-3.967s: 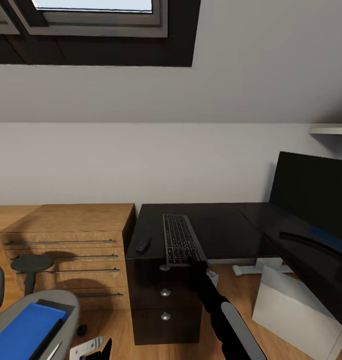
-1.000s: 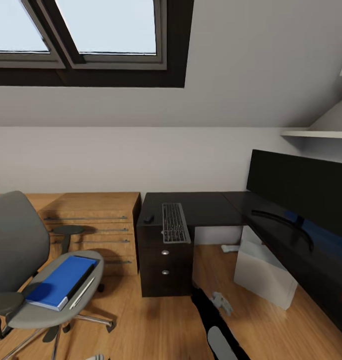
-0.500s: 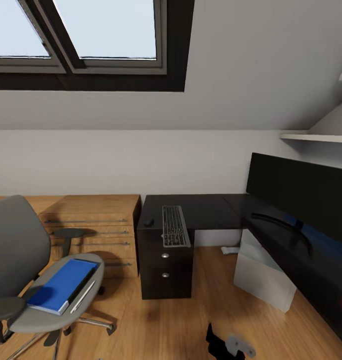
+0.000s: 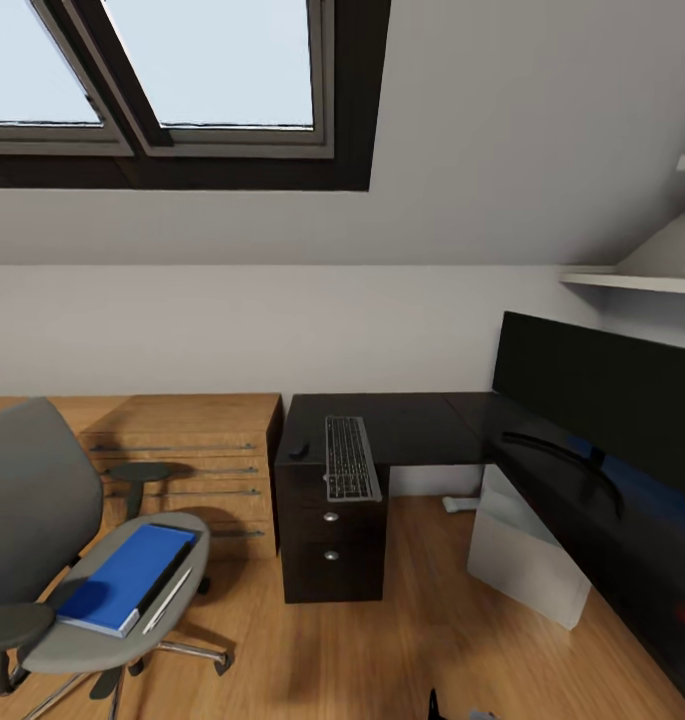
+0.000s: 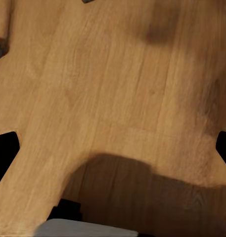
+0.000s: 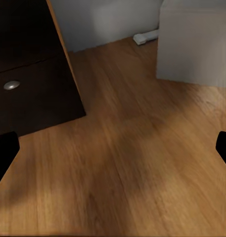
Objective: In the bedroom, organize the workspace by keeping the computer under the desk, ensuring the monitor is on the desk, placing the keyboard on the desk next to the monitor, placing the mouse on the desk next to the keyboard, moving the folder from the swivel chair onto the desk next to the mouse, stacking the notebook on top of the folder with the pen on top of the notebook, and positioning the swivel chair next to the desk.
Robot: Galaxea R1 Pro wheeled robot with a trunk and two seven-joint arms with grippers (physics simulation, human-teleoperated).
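Blue, flat rectangular folder (image 4: 127, 577) lies on the grey swivel chair's rounded seat (image 4: 102, 630), well apart from both grippers. The left gripper (image 5: 113, 148) and right gripper (image 6: 113, 148) hang spread open over wooden floor (image 6: 142, 163).

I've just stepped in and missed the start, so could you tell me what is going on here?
Nothing is being held right now. The keyboard and mouse lie on the desk, the monitor stands on its other wing, and the computer sits underneath. The blue folder is on the swivel chair, not yet moved. Both grippers are open over bare floor.
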